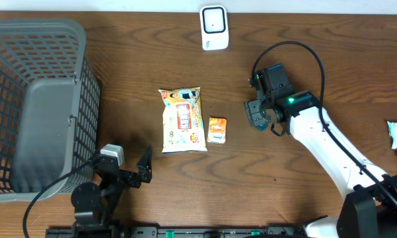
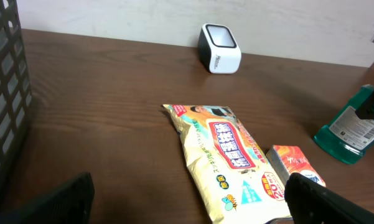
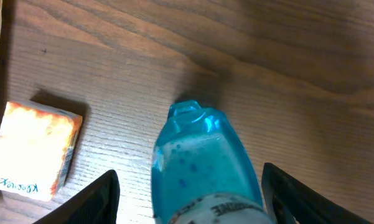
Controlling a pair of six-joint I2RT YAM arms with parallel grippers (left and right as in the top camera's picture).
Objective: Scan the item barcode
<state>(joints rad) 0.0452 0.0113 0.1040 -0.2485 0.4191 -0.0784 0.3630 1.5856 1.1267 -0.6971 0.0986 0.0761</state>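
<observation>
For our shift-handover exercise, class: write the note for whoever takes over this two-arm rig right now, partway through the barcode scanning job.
Left gripper: open, empty, beside the basket.
Right gripper: shut on the blue bottle, right of the orange packet.
Scanner: at the table's far edge, away from the bottle.
Done: bottle gripped.
Left: present its barcode to the scanner.
</observation>
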